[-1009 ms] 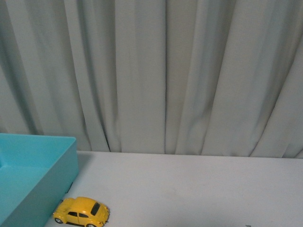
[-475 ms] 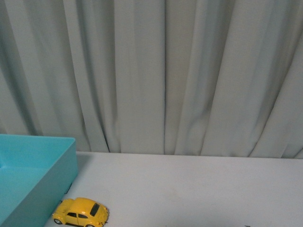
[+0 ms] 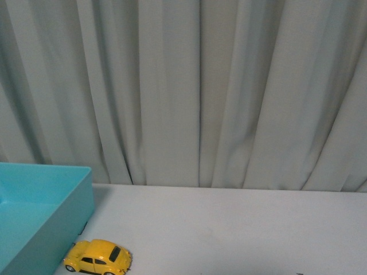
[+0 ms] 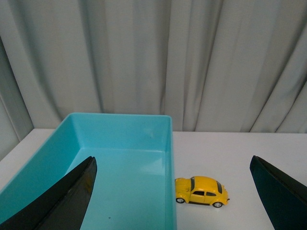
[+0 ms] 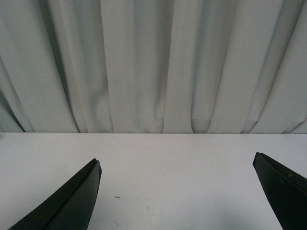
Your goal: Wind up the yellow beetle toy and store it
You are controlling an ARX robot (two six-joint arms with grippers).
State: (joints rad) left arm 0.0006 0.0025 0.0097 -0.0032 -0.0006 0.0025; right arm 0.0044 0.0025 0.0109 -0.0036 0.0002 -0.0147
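Note:
The yellow beetle toy (image 3: pixel 98 256) stands on its wheels on the white table, right beside the outer wall of a turquoise bin (image 3: pixel 69 220). In the left wrist view the yellow beetle toy (image 4: pixel 201 190) lies ahead of my left gripper (image 4: pixel 172 167), which is open, its two dark fingers (image 4: pixel 72 191) wide apart with nothing between them. My right gripper (image 5: pixel 176 165) is open too, over bare table, and the toy does not show in its view. Neither arm appears in the front view.
The turquoise bin (image 4: pixel 169 158) is open-topped with nothing inside. A grey pleated curtain (image 3: pixel 200 91) closes off the back of the white table (image 3: pixel 241 229). A tiny dark speck (image 5: pixel 117 197) lies on the table ahead of the right gripper.

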